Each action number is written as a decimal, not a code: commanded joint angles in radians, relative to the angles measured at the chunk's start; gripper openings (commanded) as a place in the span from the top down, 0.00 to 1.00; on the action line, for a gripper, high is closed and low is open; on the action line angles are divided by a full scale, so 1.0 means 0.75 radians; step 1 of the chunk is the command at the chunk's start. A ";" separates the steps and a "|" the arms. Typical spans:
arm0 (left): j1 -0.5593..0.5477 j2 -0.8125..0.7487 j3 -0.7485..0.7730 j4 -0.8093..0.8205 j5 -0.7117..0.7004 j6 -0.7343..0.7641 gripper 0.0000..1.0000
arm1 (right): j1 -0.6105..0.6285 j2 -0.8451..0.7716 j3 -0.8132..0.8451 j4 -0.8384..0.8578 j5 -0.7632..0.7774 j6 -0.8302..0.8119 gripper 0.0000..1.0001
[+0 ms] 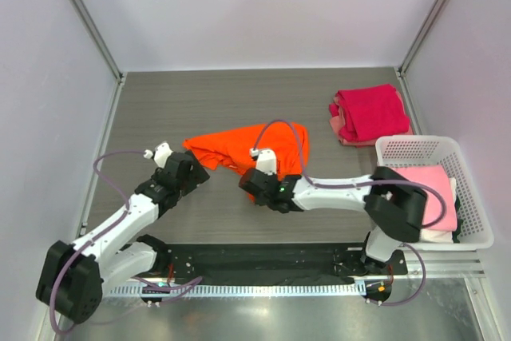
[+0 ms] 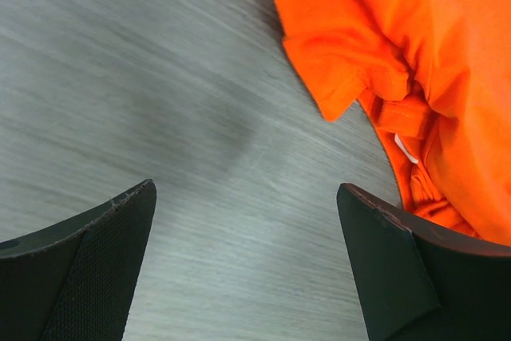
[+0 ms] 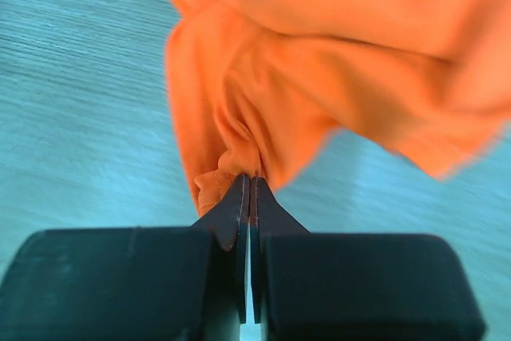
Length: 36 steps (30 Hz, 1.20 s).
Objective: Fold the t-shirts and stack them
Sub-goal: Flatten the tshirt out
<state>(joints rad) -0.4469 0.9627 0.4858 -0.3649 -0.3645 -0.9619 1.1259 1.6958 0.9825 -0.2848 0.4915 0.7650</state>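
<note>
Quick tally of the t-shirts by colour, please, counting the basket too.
Bright orange cotton t-shirt: 1
Magenta-red folded cotton t-shirt: 1
Pale pink cotton t-shirts: 2, one under the magenta-red one, one in the white plastic lattice basket
Total: 4 in view; paler layers under the basket's pink one are unclear.

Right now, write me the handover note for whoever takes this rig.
Left gripper: open, over bare table beside the orange shirt, holding nothing.
Right gripper: shut on a bunched edge of the orange shirt.
Done: red shirt folded, stacked on a pale pink shirt at the far right.
Left: fold and stack the crumpled orange shirt; a pink shirt lies in the basket.
</note>
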 commanded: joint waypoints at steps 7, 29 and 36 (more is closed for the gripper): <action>0.021 0.352 0.156 0.276 0.093 -0.035 0.21 | -0.100 -0.508 -0.324 -0.003 0.069 0.107 0.99; 0.127 0.901 0.420 0.435 0.101 -0.055 0.99 | -0.131 -0.513 -0.384 0.153 -0.162 -0.034 0.41; 0.142 0.848 0.383 0.448 0.140 0.006 1.00 | -0.129 -0.326 -0.322 0.287 -0.230 -0.049 0.38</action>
<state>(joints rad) -0.3500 1.6310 0.7849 -0.0475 -0.2756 -0.9955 1.0290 1.4258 0.7006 -0.1669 0.3496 0.7471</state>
